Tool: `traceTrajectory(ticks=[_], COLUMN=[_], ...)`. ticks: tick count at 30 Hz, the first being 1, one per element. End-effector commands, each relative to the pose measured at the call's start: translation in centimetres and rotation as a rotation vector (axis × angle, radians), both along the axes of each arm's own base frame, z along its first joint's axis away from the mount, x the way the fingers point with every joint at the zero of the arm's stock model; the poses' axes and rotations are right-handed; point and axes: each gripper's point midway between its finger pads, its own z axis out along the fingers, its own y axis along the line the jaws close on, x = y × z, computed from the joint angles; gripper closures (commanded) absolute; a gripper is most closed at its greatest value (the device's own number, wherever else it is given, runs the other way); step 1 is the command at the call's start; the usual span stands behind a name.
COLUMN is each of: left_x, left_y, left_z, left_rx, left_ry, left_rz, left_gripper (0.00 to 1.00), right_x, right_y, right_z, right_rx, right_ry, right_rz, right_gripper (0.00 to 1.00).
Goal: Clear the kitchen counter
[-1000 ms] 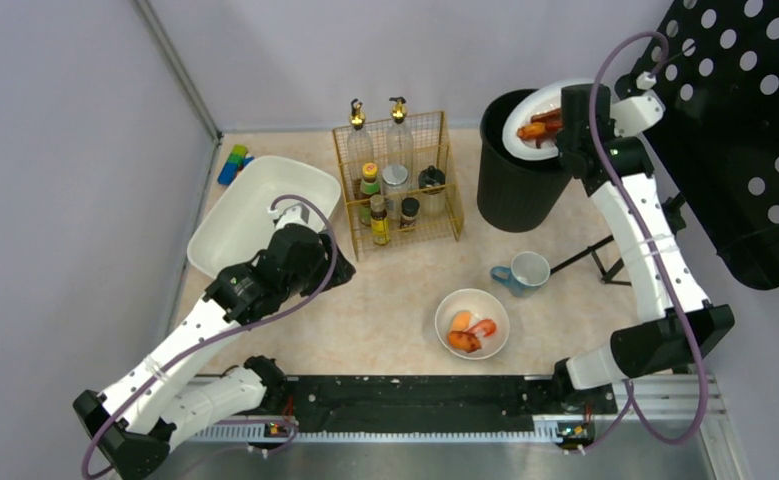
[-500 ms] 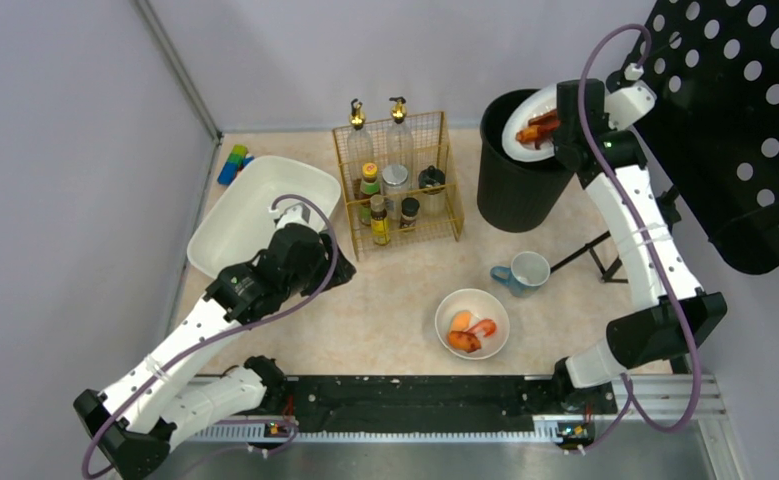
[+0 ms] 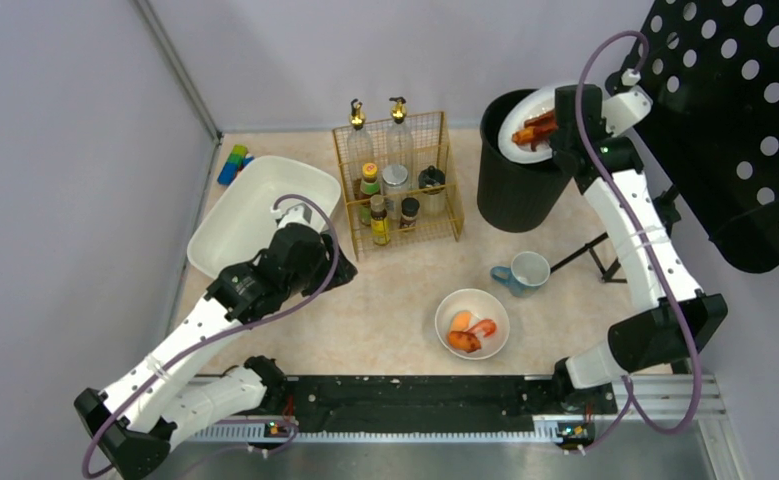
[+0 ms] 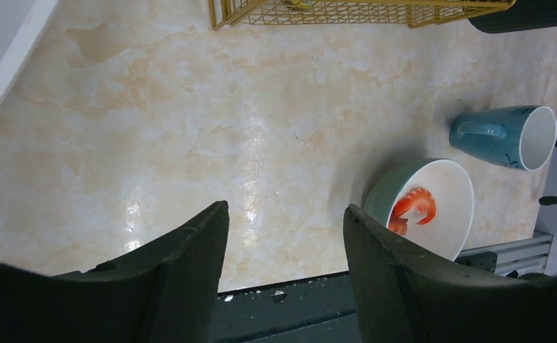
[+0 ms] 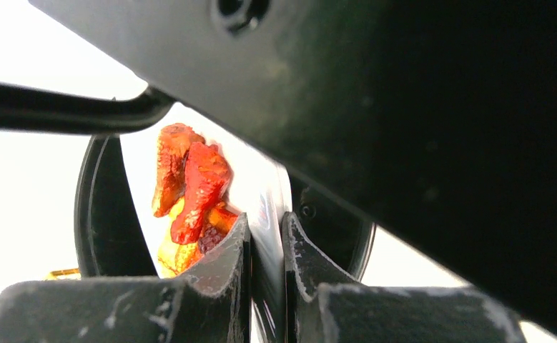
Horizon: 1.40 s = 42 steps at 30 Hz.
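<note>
The beige marbled kitchen counter (image 3: 395, 290) holds a white bowl (image 3: 472, 323) with orange-red food and a blue mug (image 3: 523, 272) standing upright. My right gripper (image 3: 557, 128) is shut on the rim of a white plate (image 3: 521, 125), tilted over the black bin (image 3: 515, 165); red-orange food (image 5: 189, 189) sits on the plate (image 5: 264, 193). My left gripper (image 4: 286, 221) is open and empty, above bare counter (image 4: 189, 107), left of the bowl (image 4: 432, 207) and mug (image 4: 504, 136).
A white oval tub (image 3: 260, 210) stands at the back left with coloured blocks (image 3: 233, 163) behind it. A gold wire rack (image 3: 397, 185) holds bottles and jars. A black perforated panel (image 3: 745, 120) on a stand is at the right. Grey walls surround.
My right gripper has held the plate nearly still, tilted over the bin. The left arm has not moved.
</note>
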Motion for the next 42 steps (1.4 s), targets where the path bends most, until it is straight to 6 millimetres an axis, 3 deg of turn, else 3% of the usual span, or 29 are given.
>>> traceTrajectory(ticks=[1,10,18,25,42], left_x=[0.3,0.1,-0.2,-0.3,0.1], left_y=[-0.3,-0.3,-0.3,-0.5,-1.0], left_z=[1.0,0.7,0.7,0.6,0.5], left_rx=[-0.030,-0.035,-0.046,-0.053,-0.049], left_ry=[-0.049,-0.041,-0.038,-0.032,-0.021], left_rz=[-0.009,-0.011,-0.013,-0.020,-0.030], left_gripper=[0.35,0.35,0.35,0.36,0.37], right_x=[0.2,-0.9,-1.7,-2.5,-0.5], right_y=[0.3,0.4,0.6,0.0,-0.7], right_z=[6.3,6.3,4.8,5.4,4.0], right_rx=[0.130,0.165,0.195,0.175,0.014], right_ry=[-0.268,-0.286,-0.291,-0.342,-0.266], right_rz=[-0.019,-0.016,-0.011,-0.015,-0.005], right_gripper=[1.00,1.00,1.00,1.00,1.00])
